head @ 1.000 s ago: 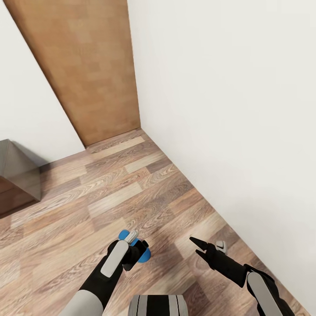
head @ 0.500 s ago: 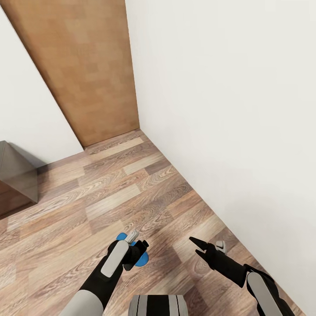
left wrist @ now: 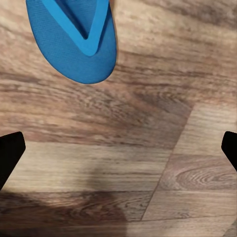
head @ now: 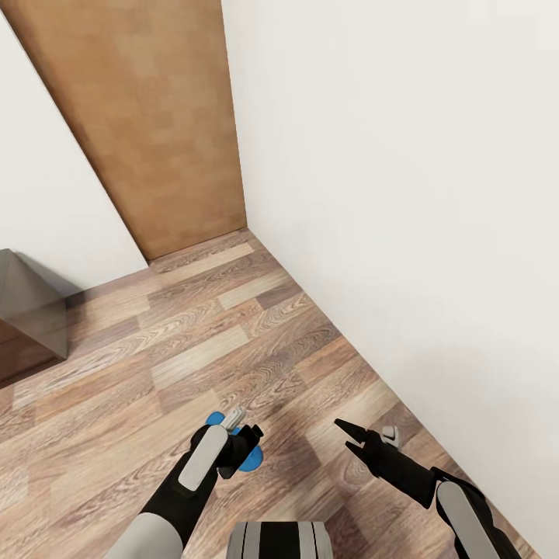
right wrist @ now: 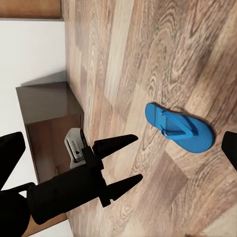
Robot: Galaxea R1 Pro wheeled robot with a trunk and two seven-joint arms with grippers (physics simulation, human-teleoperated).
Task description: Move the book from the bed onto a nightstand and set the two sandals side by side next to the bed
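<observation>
One bright blue sandal [head: 249,463] lies flat on the wood-plank floor, partly hidden under my left wrist. In the left wrist view the sandal [left wrist: 74,39] is ahead of the spread fingers and apart from them. My left gripper [right wrist: 138,158] hovers open just above the floor beside the sandal [right wrist: 180,128], holding nothing. My right gripper [head: 345,433] is open and empty, low over the floor near the white wall. A dark brown nightstand [head: 27,310] stands at the left; its glossy top [right wrist: 47,101] is bare. The book and the bed are out of view.
A white wall [head: 404,194] runs close along my right side and meets a brown wooden door [head: 147,116] at the far corner. Open plank floor [head: 202,341] stretches between me, the door and the nightstand.
The whole picture shifted slightly a second ago, so the camera moved; since then it is still. Both arms keep their pose and the sandal stays on the floor.
</observation>
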